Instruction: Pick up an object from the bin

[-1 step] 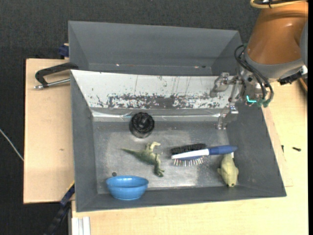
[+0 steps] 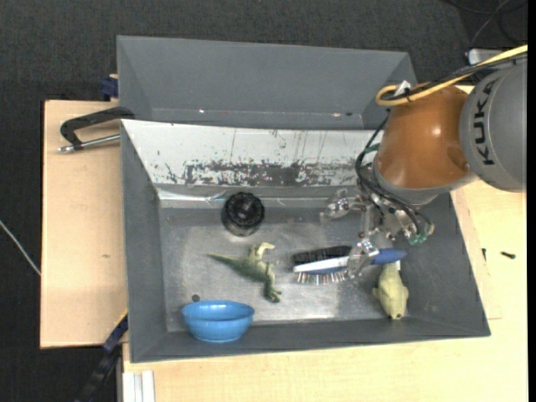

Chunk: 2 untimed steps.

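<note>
My gripper [image 2: 365, 248] hangs below the arm's orange cover at the bin's right side. Its tip is down at the neck of a brush [image 2: 322, 264] that has a white head, dark bristles and a blue handle and lies across the floor. A yellow-green lumpy toy [image 2: 391, 292] lies just below and to the right of the gripper. Left of the brush lies a green toy dinosaur [image 2: 255, 266].
A black round cap [image 2: 243, 210] sits near the back wall at centre left. A blue bowl [image 2: 218, 320] rests against the front wall at the left. The arm's orange cover overhangs the bin's right rear corner.
</note>
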{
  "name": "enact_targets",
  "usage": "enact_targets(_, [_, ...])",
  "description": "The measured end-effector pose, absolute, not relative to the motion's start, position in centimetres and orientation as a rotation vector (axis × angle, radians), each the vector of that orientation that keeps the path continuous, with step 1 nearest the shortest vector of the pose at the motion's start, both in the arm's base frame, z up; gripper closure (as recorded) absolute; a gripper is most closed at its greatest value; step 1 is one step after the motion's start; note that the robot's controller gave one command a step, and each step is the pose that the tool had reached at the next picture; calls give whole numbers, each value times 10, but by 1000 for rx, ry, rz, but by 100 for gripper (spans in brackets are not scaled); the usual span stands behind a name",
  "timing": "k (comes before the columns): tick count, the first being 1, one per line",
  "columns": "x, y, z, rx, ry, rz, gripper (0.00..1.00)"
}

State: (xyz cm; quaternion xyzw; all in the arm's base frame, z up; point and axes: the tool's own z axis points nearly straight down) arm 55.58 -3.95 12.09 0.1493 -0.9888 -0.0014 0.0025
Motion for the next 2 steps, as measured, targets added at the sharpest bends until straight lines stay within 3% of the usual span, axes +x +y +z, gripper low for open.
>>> enact_targets(1, [551, -23, 73, 375, -3123, -3, 0])
enact_targets(2, [552, -23, 75, 377, -3126, -1, 100])
